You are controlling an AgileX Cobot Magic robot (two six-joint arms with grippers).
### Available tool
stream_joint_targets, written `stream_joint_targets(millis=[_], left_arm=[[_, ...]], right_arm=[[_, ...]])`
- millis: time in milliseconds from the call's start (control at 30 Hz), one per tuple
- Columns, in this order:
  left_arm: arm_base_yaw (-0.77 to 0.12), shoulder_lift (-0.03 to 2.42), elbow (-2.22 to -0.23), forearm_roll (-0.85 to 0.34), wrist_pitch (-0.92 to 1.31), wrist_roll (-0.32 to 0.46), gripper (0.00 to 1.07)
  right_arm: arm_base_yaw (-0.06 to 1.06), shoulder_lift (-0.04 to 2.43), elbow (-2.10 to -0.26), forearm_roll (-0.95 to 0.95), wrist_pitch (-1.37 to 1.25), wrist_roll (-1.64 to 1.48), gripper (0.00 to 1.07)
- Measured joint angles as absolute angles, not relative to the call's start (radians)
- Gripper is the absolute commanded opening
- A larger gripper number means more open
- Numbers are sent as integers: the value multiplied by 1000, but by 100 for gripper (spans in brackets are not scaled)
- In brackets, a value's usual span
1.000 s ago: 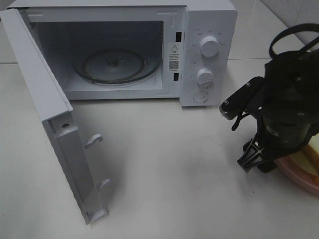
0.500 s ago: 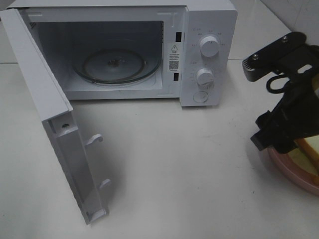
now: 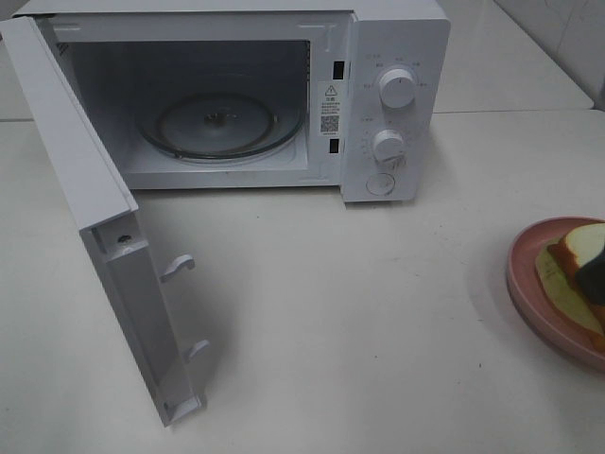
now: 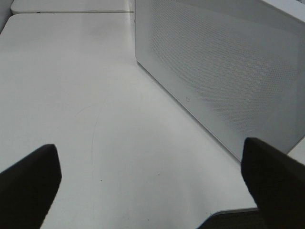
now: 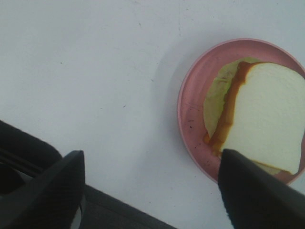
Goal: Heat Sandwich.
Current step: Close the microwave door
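Note:
The sandwich (image 5: 264, 112), white bread with an orange-brown crust and pale green filling, lies on a round pink plate (image 5: 190, 119). In the exterior view the sandwich (image 3: 577, 255) and plate (image 3: 529, 284) are at the right edge of the table. My right gripper (image 5: 152, 191) is open and empty above the table beside the plate; one finger (image 5: 262, 195) overlaps the plate's edge. The white microwave (image 3: 397, 57) stands at the back, its door (image 3: 85, 208) swung wide open to the left and its glass turntable (image 3: 219, 123) bare. My left gripper (image 4: 152, 191) is open and empty beside the microwave's open door.
The open door juts forward over the left of the table, with its latch hooks (image 3: 180, 267) sticking out. The microwave's two knobs (image 3: 397, 88) face front. A dark bit (image 3: 596, 276) at the right edge partly covers the sandwich.
My right arm has swung up and to the right, almost wholly out of the exterior view. The plate and sandwich it was covering now show. The microwave has not moved.

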State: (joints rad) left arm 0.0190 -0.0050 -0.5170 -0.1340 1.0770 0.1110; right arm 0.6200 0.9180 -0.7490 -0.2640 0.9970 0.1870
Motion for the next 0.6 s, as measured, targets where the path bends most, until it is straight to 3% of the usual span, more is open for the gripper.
stream_joint_targets(millis=[600], left_arm=[[19,-5,-517,-134,1077,111,97]], right_arm=[[620,396,-748,-213,1203,158,76]])
